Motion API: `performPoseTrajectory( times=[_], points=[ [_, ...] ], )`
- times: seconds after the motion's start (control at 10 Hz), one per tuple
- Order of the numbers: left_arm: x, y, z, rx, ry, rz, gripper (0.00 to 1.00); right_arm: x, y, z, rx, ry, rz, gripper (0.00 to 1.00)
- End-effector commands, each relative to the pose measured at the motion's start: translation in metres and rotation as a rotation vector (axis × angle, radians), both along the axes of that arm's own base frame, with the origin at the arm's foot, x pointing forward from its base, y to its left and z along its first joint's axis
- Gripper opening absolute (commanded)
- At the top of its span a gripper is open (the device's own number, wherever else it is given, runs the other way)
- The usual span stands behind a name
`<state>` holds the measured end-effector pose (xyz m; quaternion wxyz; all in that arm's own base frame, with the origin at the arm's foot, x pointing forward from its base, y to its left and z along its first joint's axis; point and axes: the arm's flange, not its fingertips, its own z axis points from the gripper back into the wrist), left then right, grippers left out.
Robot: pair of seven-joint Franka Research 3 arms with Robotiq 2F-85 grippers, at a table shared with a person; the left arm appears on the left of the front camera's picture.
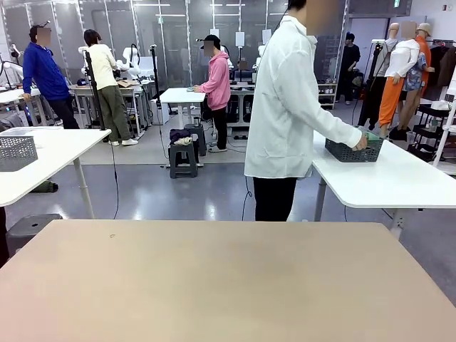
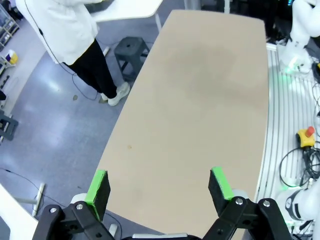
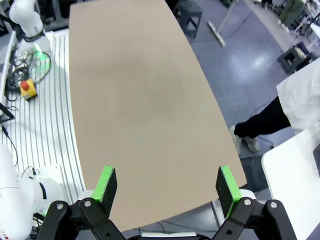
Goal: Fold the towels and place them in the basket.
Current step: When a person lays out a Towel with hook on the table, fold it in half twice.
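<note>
Basket (image 1: 348, 152), dark and latticed, sits on a white desk (image 1: 399, 182) at far right, a person's hand (image 1: 362, 143) on its rim. Left gripper (image 2: 159, 176) hangs over the bare beige desk (image 1: 228, 285), jaws wide apart and empty. Right gripper (image 3: 166, 174) does likewise.

— Where is the basket (image 1: 353, 150)?
— On the right worktop (image 1: 399, 182), far back, behind the near worktop (image 1: 228, 285).
— And the person (image 1: 285, 107)?
— Standing behind the near worktop, just left of the basket, with one hand (image 1: 362, 142) on it.
— What is on the left?
— The left worktop (image 1: 50, 153), with another bin (image 1: 16, 153) on it
</note>
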<state>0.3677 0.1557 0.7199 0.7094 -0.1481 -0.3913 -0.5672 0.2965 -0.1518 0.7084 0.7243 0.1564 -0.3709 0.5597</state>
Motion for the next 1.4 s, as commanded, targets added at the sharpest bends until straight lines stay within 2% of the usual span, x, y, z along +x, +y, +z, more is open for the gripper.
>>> performPoseTrajectory(
  times=[0.0, 0.3, 0.5, 1.1, 1.3],
  points=[
    [0.0041, 0.0081, 0.0052, -0.029, -0.009, -0.047, 1.00, -0.0005, -0.0084, 0.0065, 0.048, -0.013, 0.051, 1.00],
    [0.0014, 0.0125, 0.0049, -0.047, -0.009, -0.069, 1.00, -0.0068, -0.0085, 0.0113, 0.070, -0.010, 0.059, 1.00],
    [0.0022, 0.0076, 0.0018, -0.036, -0.004, -0.037, 1.00, -0.0068, -0.0063, 0.0112, 0.067, -0.003, 0.037, 1.00],
    [0.0022, 0.0076, 0.0018, -0.036, -0.004, -0.037, 1.00, -0.0068, -0.0063, 0.0112, 0.067, -0.003, 0.037, 1.00],
    [0.0034, 0.0075, 0.0002, -0.006, 0.011, -0.026, 1.00, -0.0050, -0.0075, 0.0098, 0.043, 0.022, 0.022, 1.00]
  ],
)
